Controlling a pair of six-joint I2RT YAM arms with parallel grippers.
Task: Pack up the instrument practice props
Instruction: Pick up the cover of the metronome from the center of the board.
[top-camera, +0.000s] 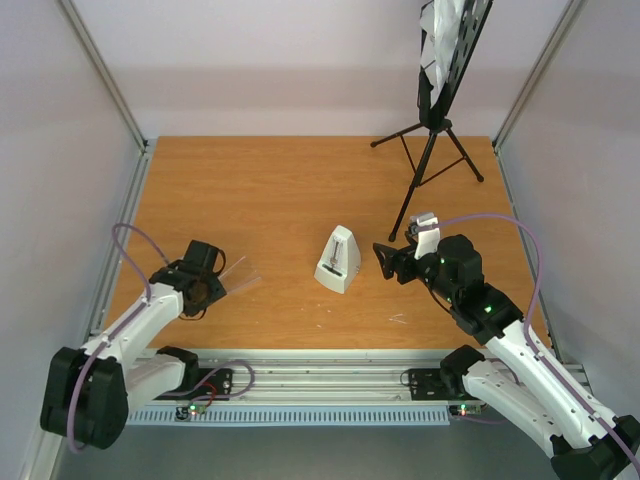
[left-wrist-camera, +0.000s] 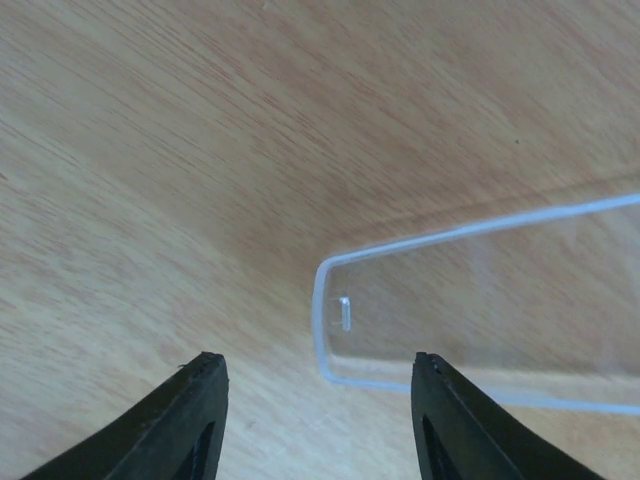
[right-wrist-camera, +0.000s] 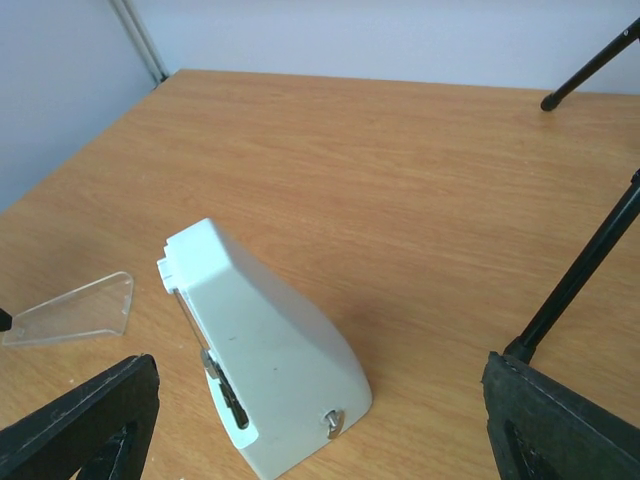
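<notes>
The white pyramid-shaped metronome (top-camera: 339, 260) stands upright mid-table with its pendulum side uncovered; it also shows in the right wrist view (right-wrist-camera: 265, 350). Its clear cover (top-camera: 238, 274) lies flat on the table at the left, seen close in the left wrist view (left-wrist-camera: 480, 300) and far off in the right wrist view (right-wrist-camera: 75, 310). My left gripper (top-camera: 205, 290) is open just before the cover's end, touching nothing. My right gripper (top-camera: 392, 262) is open, just right of the metronome. The black tripod music stand (top-camera: 437, 130) stands at the back right, holding white sheet-music pages (top-camera: 445, 35).
Stand legs (right-wrist-camera: 575, 285) reach down near my right gripper. Metal frame rails (top-camera: 105, 85) and pale walls close in the table's sides. A rail with cables (top-camera: 320, 385) runs along the near edge.
</notes>
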